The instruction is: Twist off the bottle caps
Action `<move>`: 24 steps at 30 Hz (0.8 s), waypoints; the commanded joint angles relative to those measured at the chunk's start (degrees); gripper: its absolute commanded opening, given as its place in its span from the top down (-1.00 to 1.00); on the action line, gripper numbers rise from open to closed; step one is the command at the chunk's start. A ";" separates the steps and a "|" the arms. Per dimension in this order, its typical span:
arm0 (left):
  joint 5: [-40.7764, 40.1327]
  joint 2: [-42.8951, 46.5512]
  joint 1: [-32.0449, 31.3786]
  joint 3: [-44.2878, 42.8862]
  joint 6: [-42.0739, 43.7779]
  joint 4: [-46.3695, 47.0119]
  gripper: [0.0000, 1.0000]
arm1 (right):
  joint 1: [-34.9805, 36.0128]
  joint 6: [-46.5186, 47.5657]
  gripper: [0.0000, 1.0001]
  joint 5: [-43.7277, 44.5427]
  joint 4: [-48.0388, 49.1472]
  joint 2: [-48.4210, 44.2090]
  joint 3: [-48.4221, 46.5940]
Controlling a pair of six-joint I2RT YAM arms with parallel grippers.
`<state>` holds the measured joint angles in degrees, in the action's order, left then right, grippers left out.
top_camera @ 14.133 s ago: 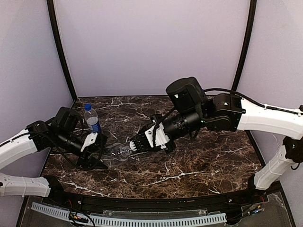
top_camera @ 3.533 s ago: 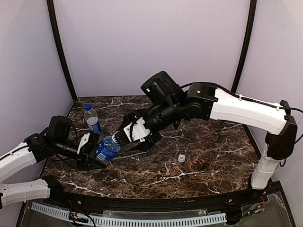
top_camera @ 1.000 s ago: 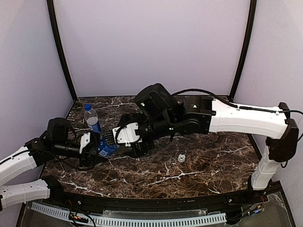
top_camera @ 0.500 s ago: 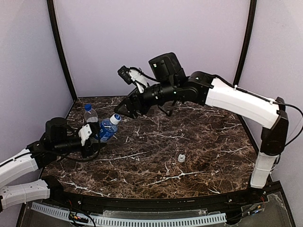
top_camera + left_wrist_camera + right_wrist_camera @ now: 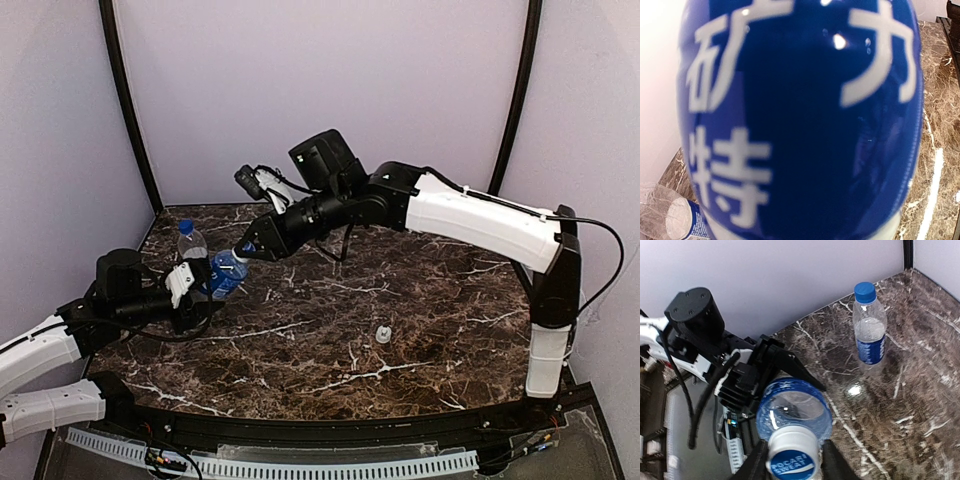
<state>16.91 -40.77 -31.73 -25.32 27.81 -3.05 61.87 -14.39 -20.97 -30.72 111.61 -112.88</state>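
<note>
Blue-and-white cap (image 5: 792,460) sits pinched in the right claw (image 5: 247,250), fingers (image 5: 758,465) tight on both sides; the left claw (image 5: 193,284) clamps its blue-labelled bottle (image 5: 226,276), tilted over the desk (image 5: 420,300) at left.

"POCARI SWEAT" is printed in white letters on the blue top of the cap (image 5: 792,459) of the tilted bottle (image 5: 794,407). On this bottle's blue label (image 5: 805,125), large white Chinese characters are seen close up, 矿, 力 and 特 among them, partly cut off. On the standing bottle (image 5: 870,325), the label's print is too small to be read.
</note>
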 commanded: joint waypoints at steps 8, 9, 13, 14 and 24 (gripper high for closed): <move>3.26 0.97 0.25 0.95 -0.52 -1.04 0.24 | 0.60 10.02 1.00 -7.65 -4.16 0.79 -2.00; 5.98 0.96 0.24 0.60 0.08 -1.85 0.24 | 1.13 14.58 1.00 -9.59 -5.03 0.08 -1.21; 18.78 0.67 0.19 -1.24 3.70 -10.00 0.24 | 5.70 39.96 1.00 -11.51 -9.12 -4.32 4.71; 20.54 0.62 0.22 -1.45 4.11 -13.11 0.24 | 6.86 45.71 1.00 -9.97 -9.87 -5.40 6.16; 27.51 0.88 0.17 -2.36 8.28 -21.19 0.24 | 15.21 76.01 1.00 20.21 -7.75 -8.78 13.88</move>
<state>41.74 -40.27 -32.12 -25.15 36.71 -21.23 74.56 47.20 -12.32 -38.00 103.72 -101.78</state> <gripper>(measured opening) 0.454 0.243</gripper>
